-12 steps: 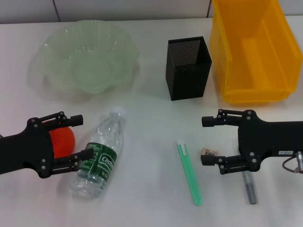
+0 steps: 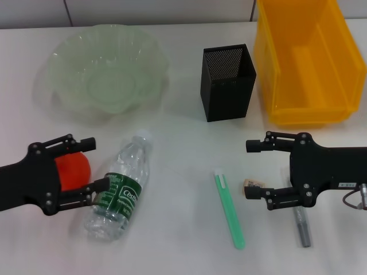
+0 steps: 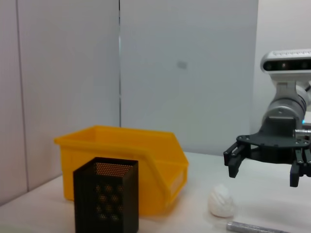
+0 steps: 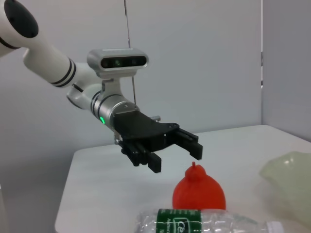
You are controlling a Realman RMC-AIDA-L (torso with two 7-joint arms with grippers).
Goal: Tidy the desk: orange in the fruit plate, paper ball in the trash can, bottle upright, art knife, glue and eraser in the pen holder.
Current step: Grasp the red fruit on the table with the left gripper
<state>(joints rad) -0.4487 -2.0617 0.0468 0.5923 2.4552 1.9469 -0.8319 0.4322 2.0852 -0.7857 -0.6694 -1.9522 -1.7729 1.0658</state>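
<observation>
Red-orange, the orange (image 2: 73,171) is now straddled less closely by the left tool (image 2: 92,163), shifted slightly outward, wide and not yet closed. The right tool (image 2: 251,169) is held wide by the eraser (image 2: 254,184), barely moved.

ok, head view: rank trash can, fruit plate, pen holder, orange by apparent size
1. Trash can, though cropped by the frame edge; the fruit plate looks about as big, so those two are unsure.
2. Pen holder.
3. Orange, partly hidden by the left gripper.
</observation>
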